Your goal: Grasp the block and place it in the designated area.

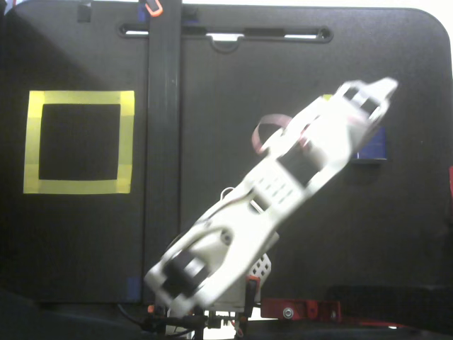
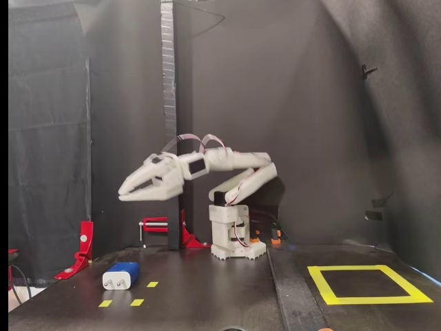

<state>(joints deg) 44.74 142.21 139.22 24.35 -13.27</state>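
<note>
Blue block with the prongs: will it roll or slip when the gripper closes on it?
The block looks boxy and lies flat on the table, so rolling seems unlikely. Its casing looks smooth, so it may slip. Probably rigid. The gripper hangs above it.

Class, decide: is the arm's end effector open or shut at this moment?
Open. In a fixed view from the side, the end effector shows a gap between its fingertips, hanging empty above the block on the table.

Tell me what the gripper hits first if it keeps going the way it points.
Probably nothing soon: in the side fixed view the gripper points left and slightly down, passing well above the block toward the dark curtain. Depth is unclear.
</note>
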